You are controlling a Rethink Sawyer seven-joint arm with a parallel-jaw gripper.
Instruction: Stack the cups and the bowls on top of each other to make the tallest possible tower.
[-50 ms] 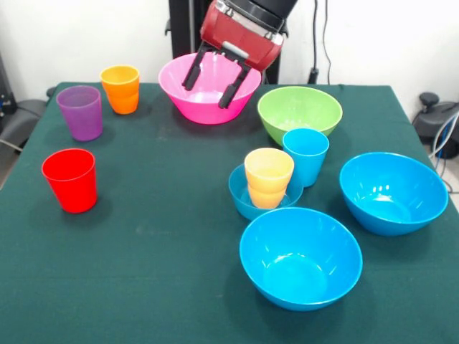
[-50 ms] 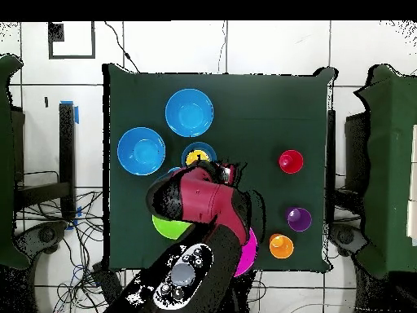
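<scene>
The gripper [image 1: 213, 80] is hanging over open cloth in front of the pink bowl [image 1: 209, 89] at the far side of the table [image 1: 143, 244], its two black fingers spread apart and holding nothing. It is moving above the open table, well clear of the bowl.

The tower [image 1: 267, 188] is barely begun: a yellow-orange cup [image 1: 268, 176] is sitting upright in the small blue bowl [image 1: 242, 193] near the middle of the table. That shallow bowl is serving as a broad, steady base, and the cup is standing mouth up, so a bowl could nest on its rim next.

The light blue cup [image 1: 306, 155] is standing just beside that base, touching or nearly so. The green bowl [image 1: 299, 111] is sitting behind it. Two large blue bowls [image 1: 300, 256] are lying open side up, near the tower. The red cup [image 1: 69, 179], purple cup [image 1: 79, 112] and orange cup [image 1: 120, 88] are standing well apart along the other side, all upright and unstacked.

In the overhead view the arm [image 2: 204, 204] is covering the light blue cup and much of the green and pink bowls.
</scene>
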